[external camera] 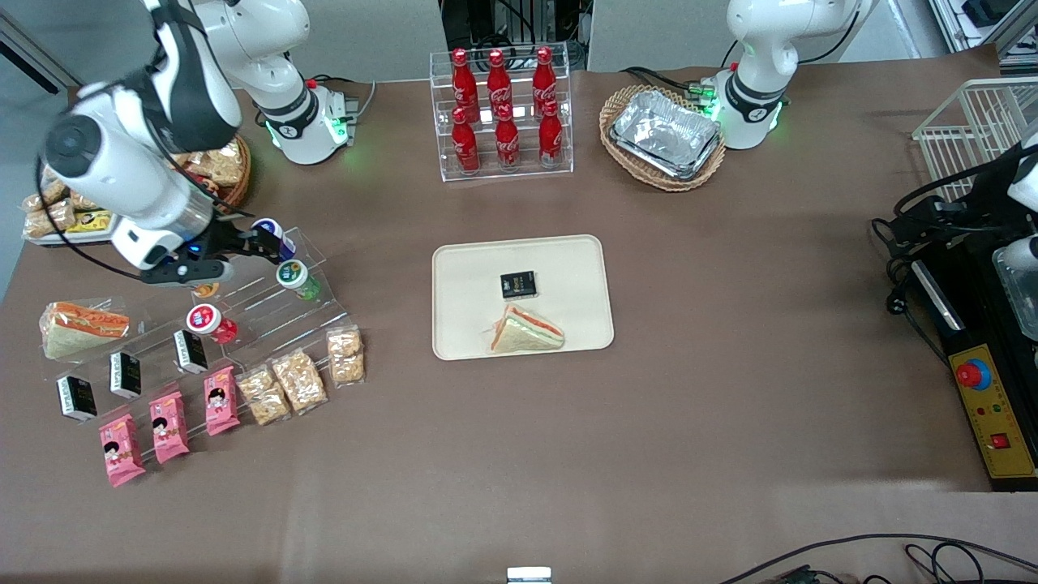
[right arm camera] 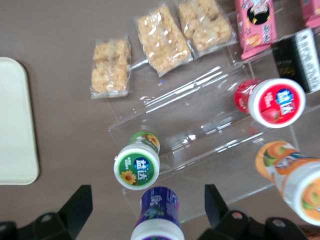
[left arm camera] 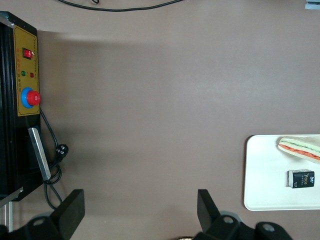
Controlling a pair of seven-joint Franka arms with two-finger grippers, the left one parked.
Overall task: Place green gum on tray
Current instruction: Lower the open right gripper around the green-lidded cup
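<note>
Green gum [external camera: 293, 276]: one bottle, stood on the clear stepped rack [external camera: 268, 312], unheld.
Gum bottles on rack: four counted; green, blue [right arm camera: 157, 215], red [external camera: 209, 321], orange [right arm camera: 292, 177], the orange cut off at the frame edge.
Gripper [right arm camera: 147, 207]: jaws apart, held above the blue bottle, just beside the green.
Tray [external camera: 568, 268]: one on the table; one sandwich [external camera: 525, 331] and one black pack [external camera: 518, 285] are carried.
Cola bottles [external camera: 504, 109]: six.

Gripper [external camera: 272, 243] above clear stepped rack [external camera: 268, 304], fingers apart.
Green gum [external camera: 293, 276] on rack just beside gripper; tray [external camera: 462, 324] mid-surface holds sandwich [external camera: 525, 331] and black packet [external camera: 518, 285].
</note>
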